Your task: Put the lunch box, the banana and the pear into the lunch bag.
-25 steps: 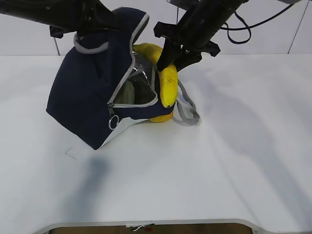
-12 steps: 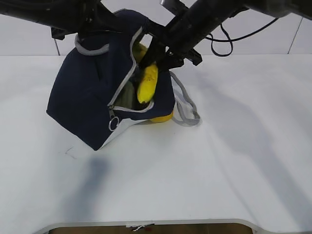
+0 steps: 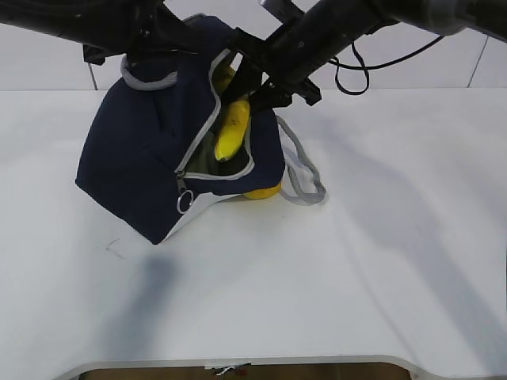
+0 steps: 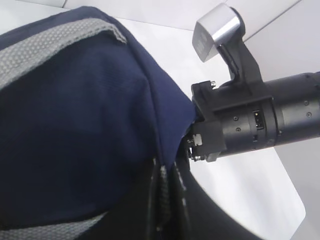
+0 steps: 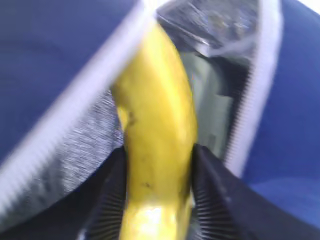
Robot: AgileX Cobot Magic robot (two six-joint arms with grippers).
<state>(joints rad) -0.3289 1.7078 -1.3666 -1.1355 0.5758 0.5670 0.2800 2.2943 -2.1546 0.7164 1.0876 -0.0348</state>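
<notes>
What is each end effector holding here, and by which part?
The right end effector grips the banana around its middle. The left end effector pinches the lunch bag by its top fabric, beside the handle.

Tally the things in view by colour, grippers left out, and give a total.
Navy blue: 1, the lunch bag
Yellow: 2, the banana entering the bag's opening, and a yellow item peeking out beside the bag's base, possibly the pear
Pale green: 1, the lunch box inside the bag
Total: 4

Probably lab: bare white table [image 3: 333, 277], plain white wall panels [image 3: 444, 63], robot arms
</notes>
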